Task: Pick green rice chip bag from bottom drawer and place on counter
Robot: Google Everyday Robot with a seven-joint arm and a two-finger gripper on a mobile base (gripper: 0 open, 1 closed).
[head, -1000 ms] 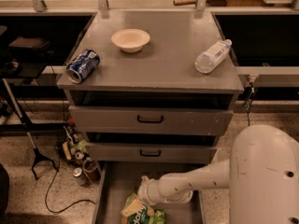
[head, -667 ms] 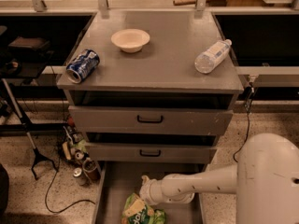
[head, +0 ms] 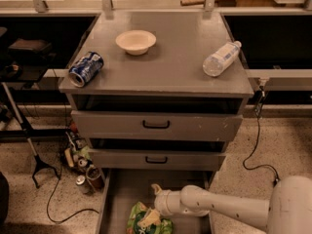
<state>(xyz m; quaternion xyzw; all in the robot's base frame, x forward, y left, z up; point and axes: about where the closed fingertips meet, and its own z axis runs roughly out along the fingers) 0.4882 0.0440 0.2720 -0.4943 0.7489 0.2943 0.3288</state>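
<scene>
- Since a second ago the robot's bulky white arm [head: 229, 209] has dropped lower and further right in view, while the pincer [head: 157, 195] stays in much the same spot over the bottom drawer [head: 122, 189]
- Blue soda can [head: 85, 68] lies on its side at the left front corner of the table [head: 175, 77]
- White bowl [head: 136, 41] stands upright towards the back of the table, right of the can and well apart from it
- Green rice chip bag [head: 147, 221] lies crumpled in the pulled-out bottom drawer, at the lower edge of the view, unmoved and not on the table
- Pincer sits inside that drawer, just above the bag's upper right edge; it is wide open and not gripping the bag
- Two upper drawers [head: 195, 126] with black handles sit above it
- Clear plastic bottle [head: 222, 58] lies on its side near the table's right edge, cap towards the back right
</scene>
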